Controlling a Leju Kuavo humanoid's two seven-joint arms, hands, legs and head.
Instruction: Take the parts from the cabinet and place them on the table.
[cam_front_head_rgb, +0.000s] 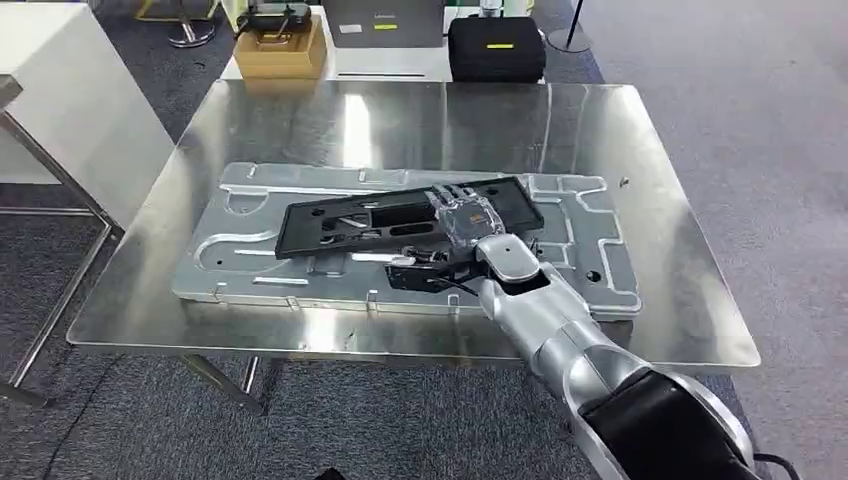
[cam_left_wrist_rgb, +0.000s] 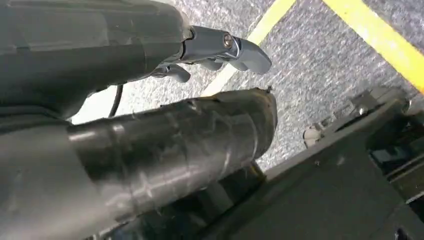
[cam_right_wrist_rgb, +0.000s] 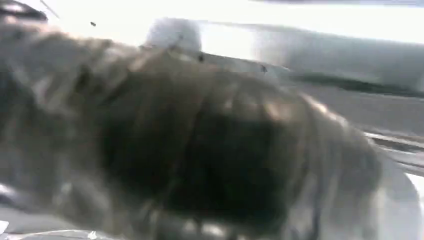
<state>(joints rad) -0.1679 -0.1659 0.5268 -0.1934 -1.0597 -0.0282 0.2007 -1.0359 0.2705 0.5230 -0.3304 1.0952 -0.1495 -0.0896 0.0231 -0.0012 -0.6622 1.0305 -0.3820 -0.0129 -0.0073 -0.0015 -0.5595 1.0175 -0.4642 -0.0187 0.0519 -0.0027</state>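
The right arm (cam_front_head_rgb: 560, 335) enters from the lower right of the head view and reaches up toward frame center. The right hand (cam_front_head_rgb: 470, 220) lies on the near long edge of the black plastic frame part (cam_front_head_rgb: 400, 215), fingers extended flat across it. Whether the thumb is hooked under that edge cannot be determined; the right wrist view is blurred. Judgement: the hand is setting the part down or steadying it, not lifting it.

The black part rests at a slight angle at mid-frame on the large stamped grey metal panel (cam_front_head_rgb: 250, 265), which lies flat on the polished steel table (cam_front_head_rgb: 660, 290). Stacking on the panel keeps the parts grouped at table center, well away from the edges.

In the left wrist view, the left hand (cam_left_wrist_rgb: 210, 55) hangs above grey carpet, fingers extended, holding nothing.

Beyond the table, at upper frame: a cardboard box (cam_front_head_rgb: 280, 55) and a black case (cam_front_head_rgb: 495, 48).
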